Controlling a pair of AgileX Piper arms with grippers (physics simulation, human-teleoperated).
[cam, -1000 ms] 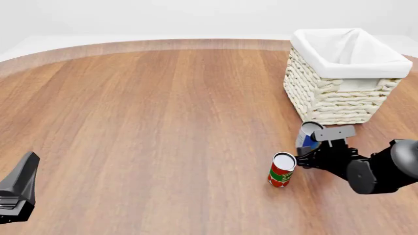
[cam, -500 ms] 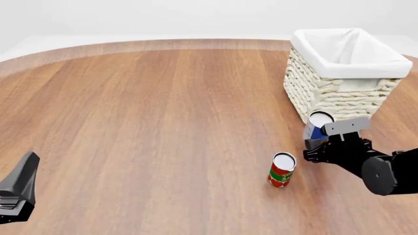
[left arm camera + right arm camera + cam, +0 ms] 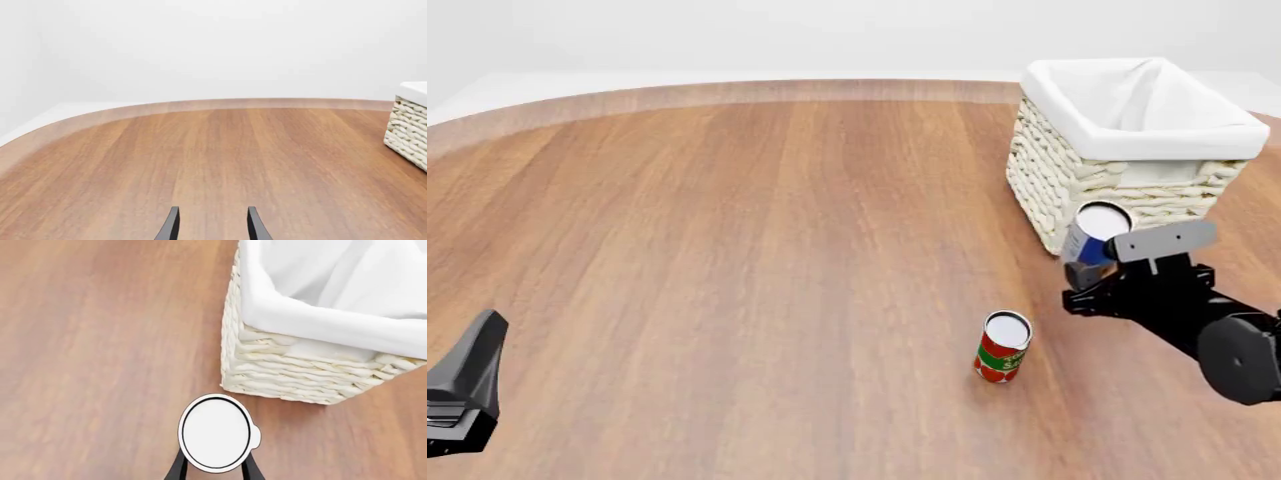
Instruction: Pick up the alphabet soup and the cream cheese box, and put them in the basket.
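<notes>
My right gripper (image 3: pixel 1090 272) is shut on the alphabet soup (image 3: pixel 1092 236), a blue-labelled can with a pale round top, held in the air just in front of the basket (image 3: pixel 1121 190). The right wrist view shows the can's top (image 3: pixel 215 433) between my dark fingers (image 3: pixel 175 471), with the white-lined basket (image 3: pixel 293 367) just beyond. At the lower left of the front view sits my left gripper (image 3: pixel 467 385); in the left wrist view its fingers (image 3: pixel 169 226) stand apart over bare wood with nothing between them. The cream cheese box is out of view.
A red and green can (image 3: pixel 1004 347) stands upright on the wooden table (image 3: pixel 721 230), to the left of my right arm. The basket's corner (image 3: pixel 408 127) shows at the edge of the left wrist view.
My right gripper has lifted the alphabet soup up and to the right, away from the red and green can and toward the basket. The left arm has not moved.
</notes>
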